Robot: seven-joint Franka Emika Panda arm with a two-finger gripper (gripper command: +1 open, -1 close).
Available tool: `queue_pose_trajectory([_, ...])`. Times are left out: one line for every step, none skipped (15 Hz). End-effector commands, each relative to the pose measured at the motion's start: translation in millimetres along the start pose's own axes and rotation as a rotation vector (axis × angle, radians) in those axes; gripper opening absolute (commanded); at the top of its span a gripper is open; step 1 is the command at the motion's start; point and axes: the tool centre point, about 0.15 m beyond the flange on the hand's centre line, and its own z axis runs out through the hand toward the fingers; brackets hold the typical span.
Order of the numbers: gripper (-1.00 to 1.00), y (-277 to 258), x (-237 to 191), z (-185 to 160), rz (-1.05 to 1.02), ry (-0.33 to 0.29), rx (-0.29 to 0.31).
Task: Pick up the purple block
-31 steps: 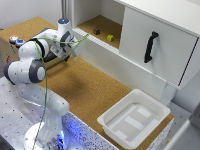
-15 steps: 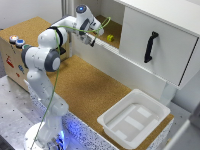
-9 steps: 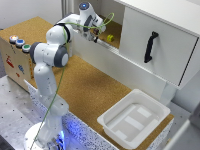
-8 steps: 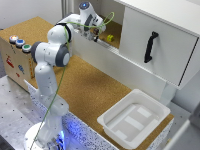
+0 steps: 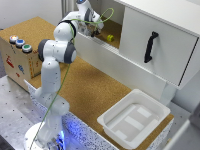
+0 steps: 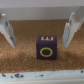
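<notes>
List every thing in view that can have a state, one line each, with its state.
gripper: open, fingers on either side of the block, not touching it.
purple block: resting on the cork floor, not gripped.
yellow block: lying inside the cabinet, untouched.
white tray: empty.
cabinet door: slid aside, compartment exposed.

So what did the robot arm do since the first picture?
The arm swung from the cork table toward the cabinet, bringing its open claw around the purple block, not gripping it. The white tray and yellow block stayed put.
</notes>
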Motion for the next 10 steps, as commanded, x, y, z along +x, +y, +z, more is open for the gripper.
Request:
queue_pose_trajectory([1.00, -5.3, 28.0, 19.4, 0.063, -0.072, -0.113])
queue_pose_trajectory([1.00, -4.5, 28.5, 21.5, 0.079, -0.076, -0.100])
queue_pose_trajectory([1.00, -3.8, 28.7, 22.8, 0.090, -0.074, -0.095])
queue_pose_trajectory([1.00, -3.2, 29.1, 23.7, 0.099, -0.075, -0.084])
queue_pose_trajectory([1.00, -4.0, 29.0, 24.3, 0.097, -0.078, -0.081])
queue_pose_trajectory([-1.00, -5.2, 28.8, 24.9, 0.098, -0.078, -0.076])
queue_pose_trajectory([-1.00, -5.7, 28.0, 26.6, 0.100, -0.079, -0.072])
queue_pose_trajectory([-1.00, -3.8, 27.3, 29.5, 0.113, -0.083, -0.066])
queue_pose_trajectory([-1.00, -1.8, 27.2, 32.2, 0.126, -0.084, -0.059])
queue_pose_trajectory([-1.00, 0.8, 28.1, 34.8, 0.129, -0.083, -0.064])
